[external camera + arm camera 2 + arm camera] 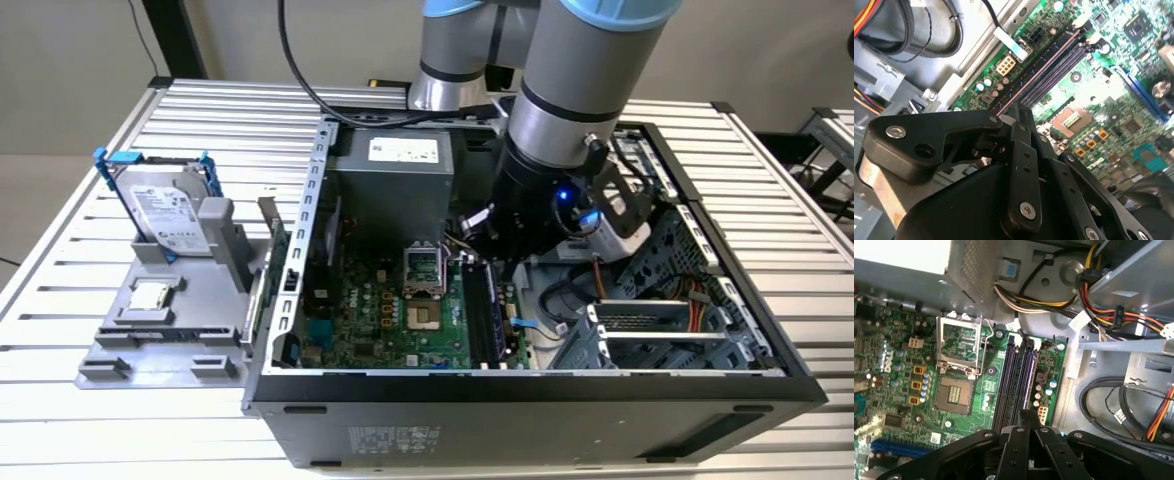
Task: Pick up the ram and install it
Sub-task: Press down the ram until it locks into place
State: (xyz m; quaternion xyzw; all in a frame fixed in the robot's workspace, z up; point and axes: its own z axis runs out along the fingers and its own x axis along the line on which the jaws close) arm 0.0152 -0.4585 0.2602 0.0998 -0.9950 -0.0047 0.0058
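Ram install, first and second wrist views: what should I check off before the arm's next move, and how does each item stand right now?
1. Gripper over the slots: ok. The gripper hangs right above the black slots inside the case.
2. Ram held in the gripper: no.
3. Slots free of sticks: no, one sits in the slot nearer the board's edge.
4. Wires off the slots: ok. The wire bundle runs past the slots' far end, not across them.
5. Slot end latches open: cannot tell.
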